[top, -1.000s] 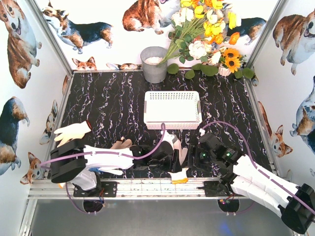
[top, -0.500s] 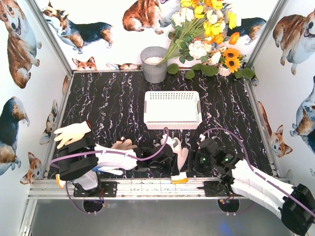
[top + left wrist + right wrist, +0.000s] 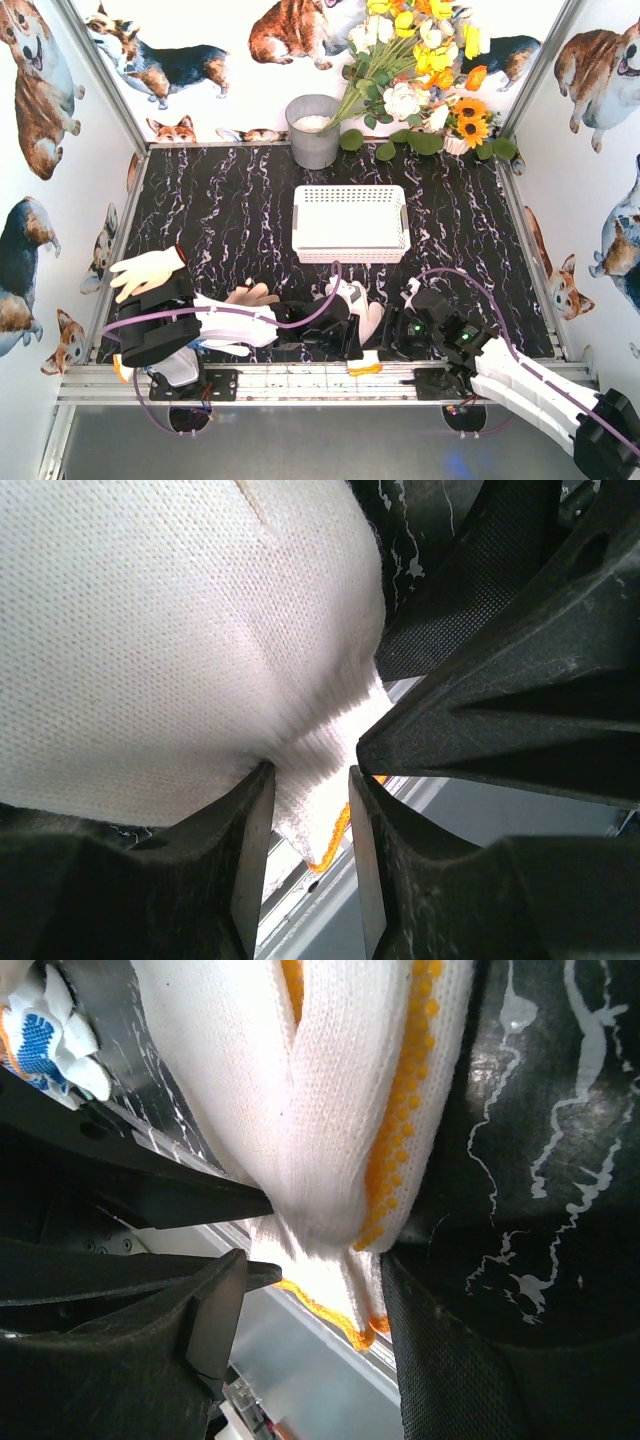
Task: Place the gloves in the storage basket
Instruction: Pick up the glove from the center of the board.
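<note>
Near edge: the orange cuff hem of one glove [image 3: 370, 318] hangs over the aluminium rail [image 3: 300, 380]. The rest of it lies on the black marbled surface [image 3: 220, 210], between the two claws.

Left claw [image 3: 310, 780]: reaches in from the left. Jaws drawn close, with the knit just above the cuff bunched and pinched between them. It has hold of this glove.

Right claw [image 3: 315, 1260]: comes in from the right. Jaws part open and astride the same glove near its cuff. Fabric fills the gap and lies against one finger. Cannot tell whether it presses.

Further left: a blue-dotted glove [image 3: 40, 1035] on the surface, partly under the left arm. The fingers of another glove [image 3: 250, 293] show just beyond that arm. A plain glove [image 3: 148, 270] lies by the left wall, beyond the arm's elbow.

Middle: the white lattice storage basket [image 3: 350, 252] sits upright just beyond the claws, apart from every glove.

Far: a grey bucket [image 3: 313, 135] by the back wall, with flowers [image 3: 420, 80] to its right.
</note>
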You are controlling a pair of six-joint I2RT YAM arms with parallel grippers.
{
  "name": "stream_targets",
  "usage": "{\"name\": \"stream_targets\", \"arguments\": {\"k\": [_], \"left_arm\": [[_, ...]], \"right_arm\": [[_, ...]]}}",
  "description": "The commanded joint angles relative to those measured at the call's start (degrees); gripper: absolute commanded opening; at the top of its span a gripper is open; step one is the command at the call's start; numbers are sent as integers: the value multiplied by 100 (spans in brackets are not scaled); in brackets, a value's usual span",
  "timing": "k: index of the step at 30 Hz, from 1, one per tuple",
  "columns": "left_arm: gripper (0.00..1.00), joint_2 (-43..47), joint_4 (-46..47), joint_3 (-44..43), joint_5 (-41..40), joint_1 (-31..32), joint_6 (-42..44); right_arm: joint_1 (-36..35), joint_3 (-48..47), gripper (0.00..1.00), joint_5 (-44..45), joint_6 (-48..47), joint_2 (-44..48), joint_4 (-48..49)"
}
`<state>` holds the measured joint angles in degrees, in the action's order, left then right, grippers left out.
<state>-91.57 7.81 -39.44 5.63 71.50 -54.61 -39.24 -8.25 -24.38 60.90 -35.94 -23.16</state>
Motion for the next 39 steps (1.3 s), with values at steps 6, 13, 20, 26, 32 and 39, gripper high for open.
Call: {"name": "stream_targets", "arguments": {"k": [6, 13, 20, 26, 32, 39], "left_arm": [[30, 246, -355, 96, -331, -27, 4], [30, 400, -452, 82, -492, -23, 149], [32, 905, -889, -242, -935, 2, 913], [39, 1434, -1296, -319, -1583, 57, 1721], [48, 2254, -1507, -274, -2320, 376, 2654], [62, 2444, -1882, -325, -2848, 850, 3181]], "right_arm": [[-22, 457, 55, -553, 379, 257, 678], [-22, 551, 27, -585, 632, 252, 1148], [-22, 300, 5, -425, 895, 421, 1163], [-13, 254, 0, -342, 1241, 353, 1268], [88, 58, 0, -274, 1422, 370, 1213], [280, -297, 0, -373, 1510, -64, 1222]]}}
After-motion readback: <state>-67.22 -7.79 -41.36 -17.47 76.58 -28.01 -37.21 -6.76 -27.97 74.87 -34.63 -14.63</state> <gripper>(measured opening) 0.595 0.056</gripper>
